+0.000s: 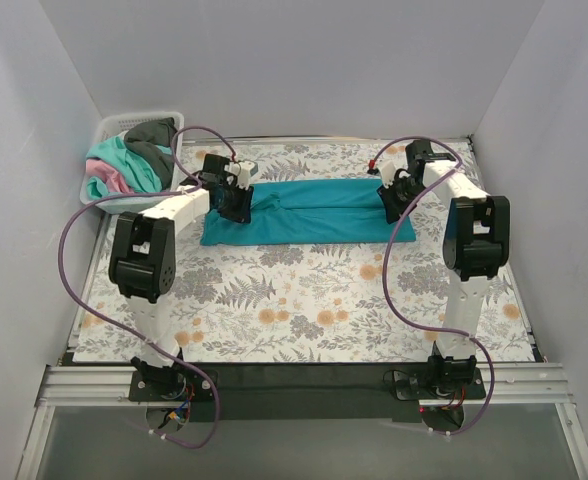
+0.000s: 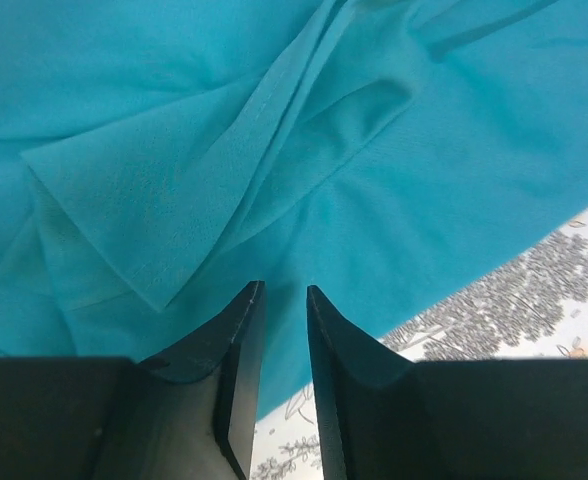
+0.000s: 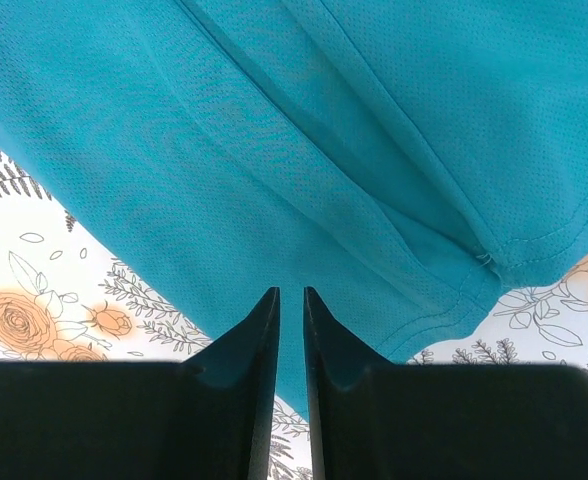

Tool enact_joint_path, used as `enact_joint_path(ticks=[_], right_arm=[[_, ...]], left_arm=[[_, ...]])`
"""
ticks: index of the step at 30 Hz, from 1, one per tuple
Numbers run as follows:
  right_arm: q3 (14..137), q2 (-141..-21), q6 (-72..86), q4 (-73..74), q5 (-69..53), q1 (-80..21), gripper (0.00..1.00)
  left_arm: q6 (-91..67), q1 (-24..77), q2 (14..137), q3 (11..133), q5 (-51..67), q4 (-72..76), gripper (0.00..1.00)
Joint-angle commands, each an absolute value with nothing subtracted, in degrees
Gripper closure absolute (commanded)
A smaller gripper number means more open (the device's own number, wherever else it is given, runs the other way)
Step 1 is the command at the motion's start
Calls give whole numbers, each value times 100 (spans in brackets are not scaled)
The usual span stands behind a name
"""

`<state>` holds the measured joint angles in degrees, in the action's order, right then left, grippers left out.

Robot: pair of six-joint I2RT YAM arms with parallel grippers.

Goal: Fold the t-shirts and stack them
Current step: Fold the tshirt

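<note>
Teal t-shirt (image 1: pixel 314 210) lies flat on the worktop (image 1: pixel 304 310), just right of the basket (image 1: pixel 114 122). It's already a long band with the sides turned in. Left hand (image 2: pixel 284 290) is at the end nearest the basket, right hand (image 3: pixel 291 292) at the end farthest from it. My read: one hand per end so the band lifts evenly for the cross fold. Both pairs of jaws are nearly together, with a thin slit and the cloth edge running into it. I can't tell if either bites. From above, the wrists hide the fingertips. Heaped t-shirts (image 1: pixel 124 165) in the basket are mint, pink and dark grey, partly buried, count unclear.
</note>
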<state>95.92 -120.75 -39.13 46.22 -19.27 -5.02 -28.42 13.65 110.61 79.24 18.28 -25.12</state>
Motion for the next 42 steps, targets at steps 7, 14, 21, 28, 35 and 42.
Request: enact_joint_path(ticks=[7, 14, 21, 28, 35, 42], right_arm=[[9774, -12199, -3858, 4667, -1960, -536, 81], [9659, -12182, -3920, 4667, -1854, -545, 82], [9598, -12190, -3920, 4658, -1802, -545, 82], [9598, -12147, -3955, 4676, -1740, -536, 82], [9554, -12085, -4017, 4667, -1670, -545, 82], [9519, -12085, -4078, 4667, -1608, -545, 82]], left_arm=[[-3182, 1406, 11838, 8656, 1134, -1916, 74], [-3129, 1415, 12401, 9658, 1204, -1933, 74], [-3041, 1433, 12630, 10046, 1327, -1978, 75], [-3032, 1433, 12982, 10477, 1397, -2136, 75], [-2918, 1398, 12096, 9486, 1196, -2425, 76], [-2769, 1011, 11506, 8816, 1090, -2847, 69]])
